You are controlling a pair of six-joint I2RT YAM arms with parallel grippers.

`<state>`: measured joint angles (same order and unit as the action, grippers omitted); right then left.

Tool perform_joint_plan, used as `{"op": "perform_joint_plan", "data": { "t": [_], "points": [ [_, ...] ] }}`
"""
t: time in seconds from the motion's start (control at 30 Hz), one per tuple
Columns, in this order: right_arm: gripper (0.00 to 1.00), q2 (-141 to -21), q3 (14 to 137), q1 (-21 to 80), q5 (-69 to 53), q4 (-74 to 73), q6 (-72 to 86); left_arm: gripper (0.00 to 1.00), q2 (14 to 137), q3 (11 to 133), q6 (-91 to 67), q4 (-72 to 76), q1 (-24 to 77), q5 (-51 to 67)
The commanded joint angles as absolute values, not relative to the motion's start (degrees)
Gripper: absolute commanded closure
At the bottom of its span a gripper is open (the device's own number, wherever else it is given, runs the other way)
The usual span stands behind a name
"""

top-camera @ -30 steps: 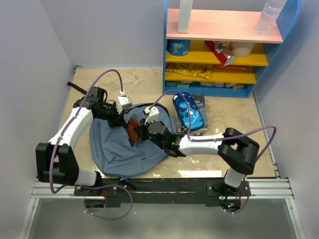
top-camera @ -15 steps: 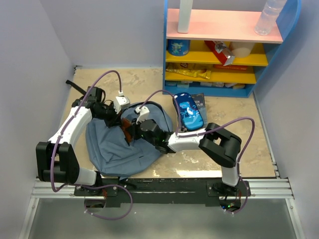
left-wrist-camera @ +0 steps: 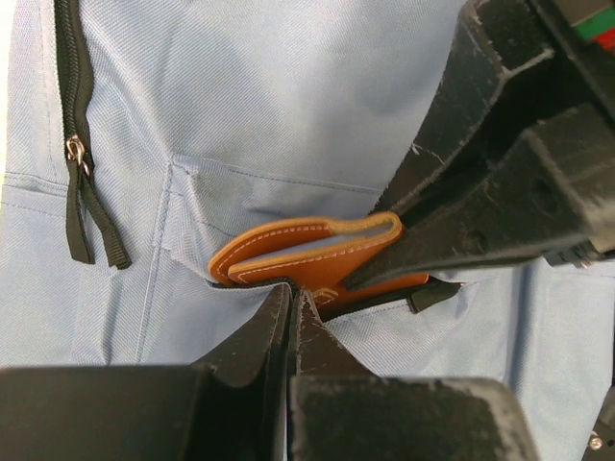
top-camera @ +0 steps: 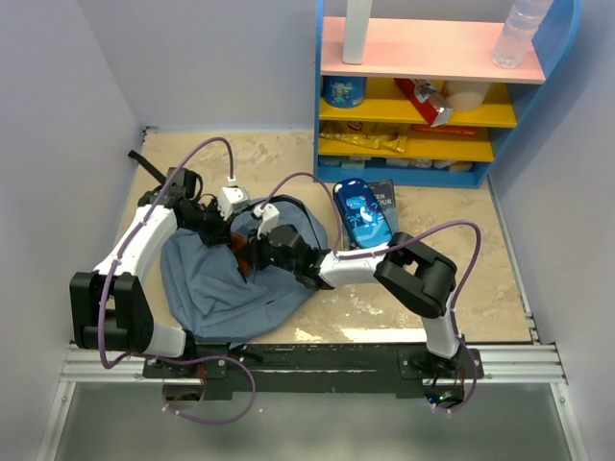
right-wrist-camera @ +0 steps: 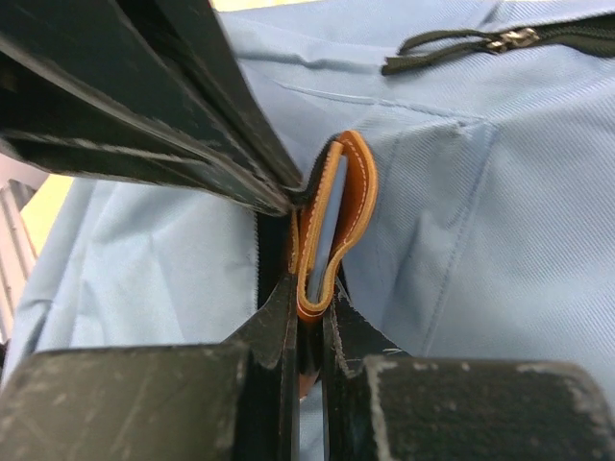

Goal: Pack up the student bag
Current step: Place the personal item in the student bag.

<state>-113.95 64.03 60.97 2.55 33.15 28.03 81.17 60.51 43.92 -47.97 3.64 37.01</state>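
Note:
The slate-blue student bag lies flat at the left of the table. It fills the left wrist view and the right wrist view. An orange-brown leather wallet stands partly inside the bag's front pocket, and shows too in the left wrist view and the top view. My right gripper is shut on the wallet's lower edge; it also shows from above. My left gripper is shut on the pocket's edge, right beside the wallet, and it too shows from above.
A blue pencil case lies on a dark book right of the bag. A blue-and-yellow shelf with snacks and bottles stands at the back right. The bag's black zipper runs at the left. Walls close both sides.
Both grippers and the bag have shifted slightly left. The right arm has folded in further, and the wallet sits deeper in the pocket.

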Motion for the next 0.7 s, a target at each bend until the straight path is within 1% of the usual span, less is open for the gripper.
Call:
{"op": "perform_joint_plan", "data": {
  "t": [0.0,0.17,0.3,0.37,0.47,0.5,0.63,0.67],
  "points": [
    [1.00,-114.9,59.5,63.1,-0.2,25.3,28.7,1.00,80.0,62.5,42.1,-45.0,5.4,51.8],
    [1.00,-114.4,58.1,62.8,4.7,20.0,31.8,1.00,79.8,62.1,41.2,-44.2,5.5,51.9],
    [1.00,-114.4,56.4,62.8,0.8,23.9,32.6,1.00,79.7,62.1,40.6,-43.6,5.4,52.4],
    [1.00,-115.6,58.8,62.7,1.1,21.5,33.0,1.00,79.5,62.1,40.2,-43.3,5.4,52.3],
    [1.00,-118.2,62.9,62.1,2.6,12.9,37.2,1.00,78.8,62.0,40.1,-43.3,5.4,52.5],
    [1.00,-118.9,63.5,61.4,2.2,12.6,38.2,1.00,78.6,61.8,40.2,-43.3,5.4,52.6],
    [1.00,-118.1,63.0,60.9,2.1,15.2,42.4,1.00,78.6,61.4,40.4,-43.5,5.6,53.4],
    [1.00,-117.5,62.1,60.4,0.3,22.6,44.5,1.00,78.5,61.3,40.6,-43.9,5.5,53.7]
  ]
}}
